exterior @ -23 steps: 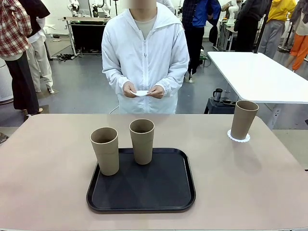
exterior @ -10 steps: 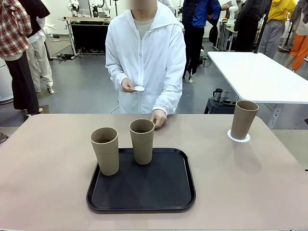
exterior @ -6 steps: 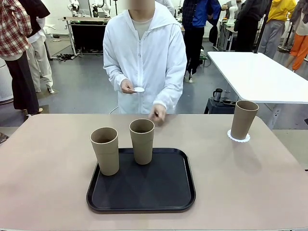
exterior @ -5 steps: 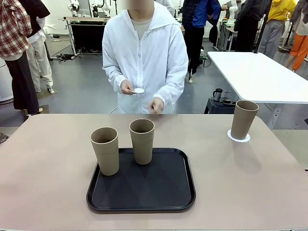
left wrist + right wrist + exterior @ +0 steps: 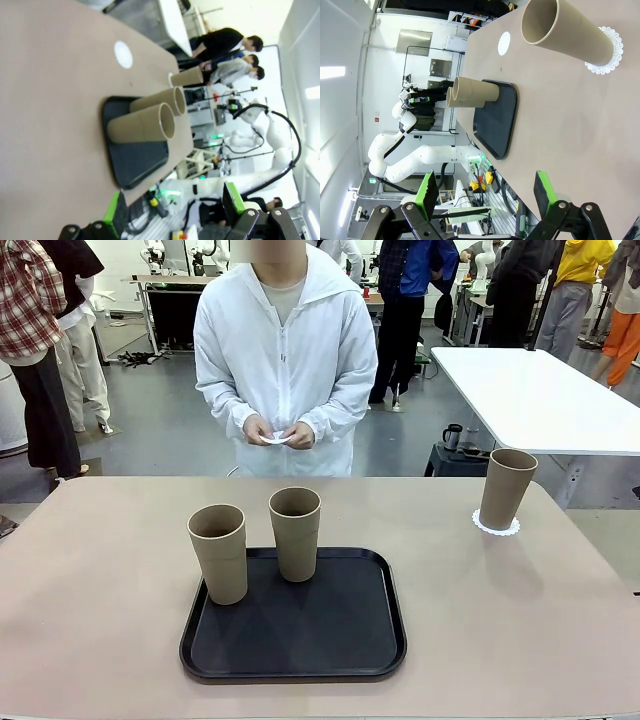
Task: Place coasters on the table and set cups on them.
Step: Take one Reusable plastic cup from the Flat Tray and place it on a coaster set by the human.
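Looking across the table (image 5: 90, 620) from my station, I count one setting finished: a cup (image 5: 507, 488) stands upright on a lacy coaster (image 5: 497, 527) near the far right corner, the scalloped edge showing around its base. A second coaster (image 5: 123, 54) lies flat and bare on the table beyond the black tray (image 5: 300, 640), toward the person's side; I pick it out in both wrist views. A third coaster (image 5: 274, 439) is off the table, held between the person's hands (image 5: 276, 432) in front of their jacket. The two other cups stand upright on the tray: the left cup (image 5: 218, 552) near its left rim and the right cup (image 5: 295, 533) toward its far edge, near each other and, as far as I can tell, not touching. My left gripper (image 5: 174, 207) has its jaws spread wide with nothing between the green pads, well short of the tray. My right gripper (image 5: 485, 192) is likewise spread wide and empty, well apart from the cup on its coaster. By my reckoning the job is roughly a third done. What is left is the last coaster going down on the table and both tray cups being carried over and set on the bare coasters. These tumblers are tall and tapered, so I would grip low and set them down squarely to avoid a tip.
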### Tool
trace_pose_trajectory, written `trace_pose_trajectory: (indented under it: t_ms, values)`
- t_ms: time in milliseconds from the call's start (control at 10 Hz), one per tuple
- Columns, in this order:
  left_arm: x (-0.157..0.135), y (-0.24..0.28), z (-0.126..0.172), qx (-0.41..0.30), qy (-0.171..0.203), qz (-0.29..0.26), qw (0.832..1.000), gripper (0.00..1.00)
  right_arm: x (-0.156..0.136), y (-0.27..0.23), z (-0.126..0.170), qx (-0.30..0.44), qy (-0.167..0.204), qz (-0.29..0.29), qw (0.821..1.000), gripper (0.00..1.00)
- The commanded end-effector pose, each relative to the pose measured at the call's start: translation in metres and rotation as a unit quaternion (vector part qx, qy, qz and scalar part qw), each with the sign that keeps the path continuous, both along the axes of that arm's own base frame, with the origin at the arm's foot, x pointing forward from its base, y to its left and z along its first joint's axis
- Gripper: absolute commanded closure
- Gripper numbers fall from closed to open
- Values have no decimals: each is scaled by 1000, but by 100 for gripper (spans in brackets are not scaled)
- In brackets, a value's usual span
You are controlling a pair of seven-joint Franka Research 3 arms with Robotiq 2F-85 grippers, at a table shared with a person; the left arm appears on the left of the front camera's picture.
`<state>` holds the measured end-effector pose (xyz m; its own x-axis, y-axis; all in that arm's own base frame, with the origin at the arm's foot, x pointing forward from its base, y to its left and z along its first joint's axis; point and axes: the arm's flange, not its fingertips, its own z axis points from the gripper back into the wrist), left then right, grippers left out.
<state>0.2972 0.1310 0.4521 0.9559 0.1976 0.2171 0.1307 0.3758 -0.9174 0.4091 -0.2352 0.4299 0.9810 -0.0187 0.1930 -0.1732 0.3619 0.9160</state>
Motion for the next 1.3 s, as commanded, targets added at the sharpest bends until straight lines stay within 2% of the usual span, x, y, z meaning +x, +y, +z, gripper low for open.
trace_pose_trajectory:
  t_ms: [0,800,900,1000,1200]
  values:
    - [-1,1,0,-7,-8,0,1000,0,0,0,-1,2,0,-4,1000,0]
    - [-1,1,0,-7,-8,0,1000,0,0,0,0,0,0,0,1000,0]
    - [-1,1,0,-7,-8,0,1000,0,0,2,11,-21,-26,39,999,0]
    - [-1,1,0,-7,-8,0,1000,0,2,15,34,-49,-50,74,995,0]
    - [-1,1,0,-7,-8,0,1000,0,17,61,95,-180,-111,149,966,0]
